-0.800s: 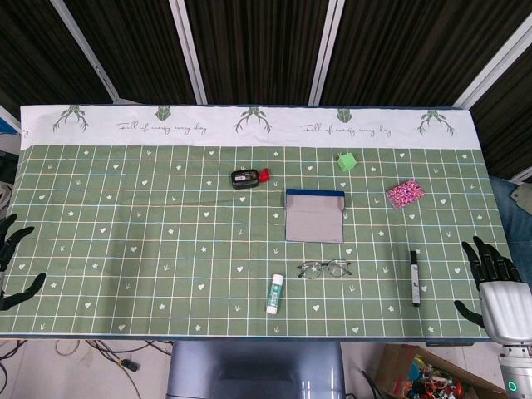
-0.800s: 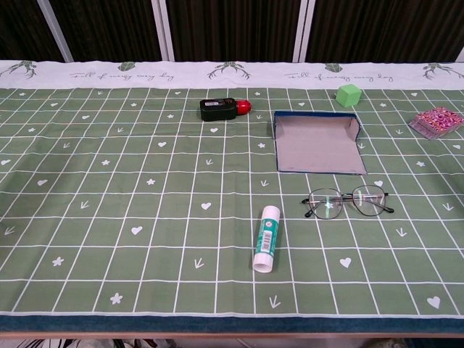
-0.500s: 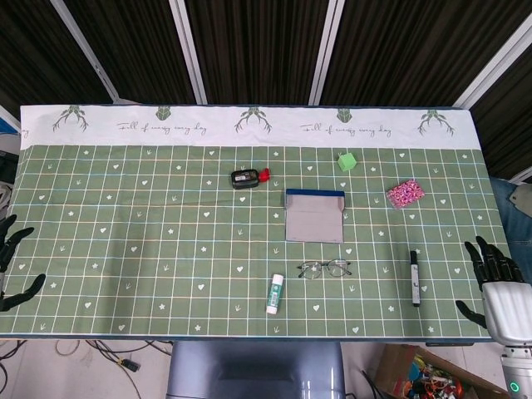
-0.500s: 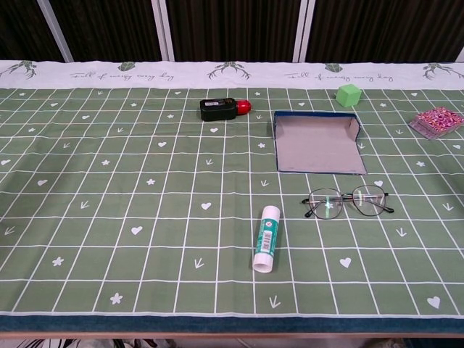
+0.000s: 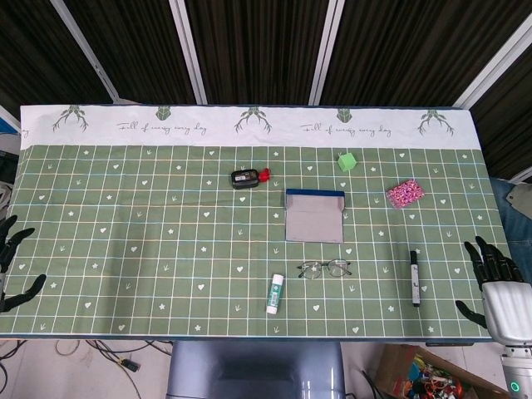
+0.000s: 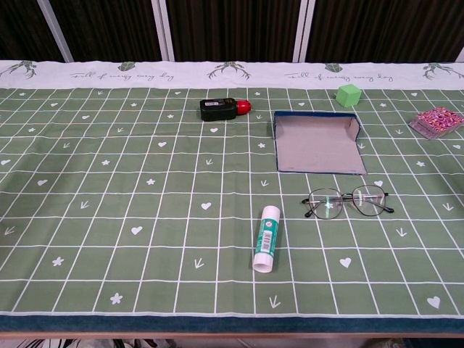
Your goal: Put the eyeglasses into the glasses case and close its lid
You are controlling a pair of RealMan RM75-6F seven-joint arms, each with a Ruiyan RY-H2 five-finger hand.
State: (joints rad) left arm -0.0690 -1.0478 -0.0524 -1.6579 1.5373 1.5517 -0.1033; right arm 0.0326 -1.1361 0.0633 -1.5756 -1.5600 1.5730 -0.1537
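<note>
1. The eyeglasses [image 6: 348,201] are lying folded on the tablecloth [image 5: 125,216], just in front of the open glasses case [image 6: 317,143].
2. The right hand [image 5: 496,284] and left hand [image 5: 12,259] are waiting at opposite table edges, fingers spread, holding nothing.
3. The right hand is likelier to succeed pinching the frame's bridge, avoiding the lenses.

Left hand [image 5: 12,262] was cut by head view's left edge; pink packet [image 6: 437,120] was clipped at chest view's right edge.

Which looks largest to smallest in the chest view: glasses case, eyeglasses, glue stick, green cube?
1. glasses case
2. eyeglasses
3. glue stick, close to the eyeglasses in extent and nearer the camera, so that order is unsure
4. green cube
</note>
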